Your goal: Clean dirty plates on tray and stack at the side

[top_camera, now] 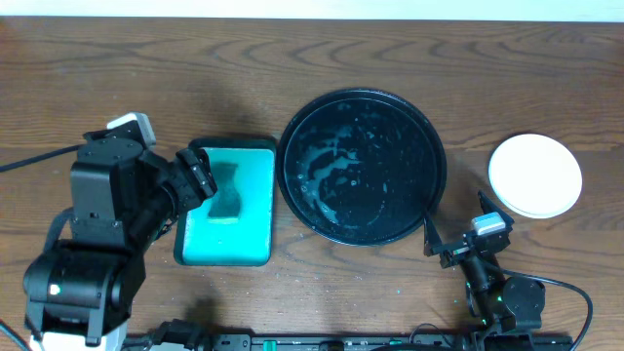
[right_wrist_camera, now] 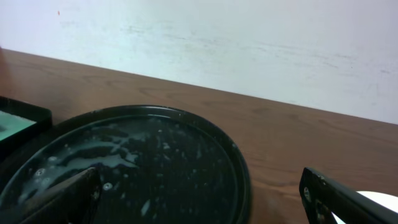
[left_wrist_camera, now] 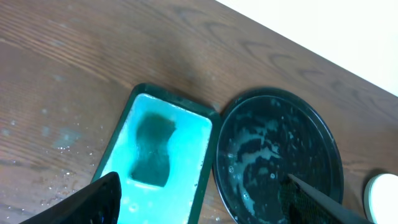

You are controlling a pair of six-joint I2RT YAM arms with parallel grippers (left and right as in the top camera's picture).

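The black round tray (top_camera: 363,168) sits mid-table, wet with pale smears and holding no plates; it also shows in the left wrist view (left_wrist_camera: 280,162) and right wrist view (right_wrist_camera: 143,168). The white plates (top_camera: 534,175) are stacked to the right of the tray; their edge shows in the left wrist view (left_wrist_camera: 382,196) and in the right wrist view (right_wrist_camera: 379,199). My left gripper (top_camera: 198,178) is open and empty over the teal tray's left edge; its fingers frame the left wrist view (left_wrist_camera: 202,202). My right gripper (top_camera: 456,226) is open and empty, near the tray's front right rim (right_wrist_camera: 205,199).
A teal rectangular tray (top_camera: 226,202) with a dark rim lies left of the black tray and holds a dark sponge (top_camera: 226,192); both show in the left wrist view (left_wrist_camera: 186,155), with the sponge (left_wrist_camera: 152,149) at its middle. Water droplets dot the wood at its left.
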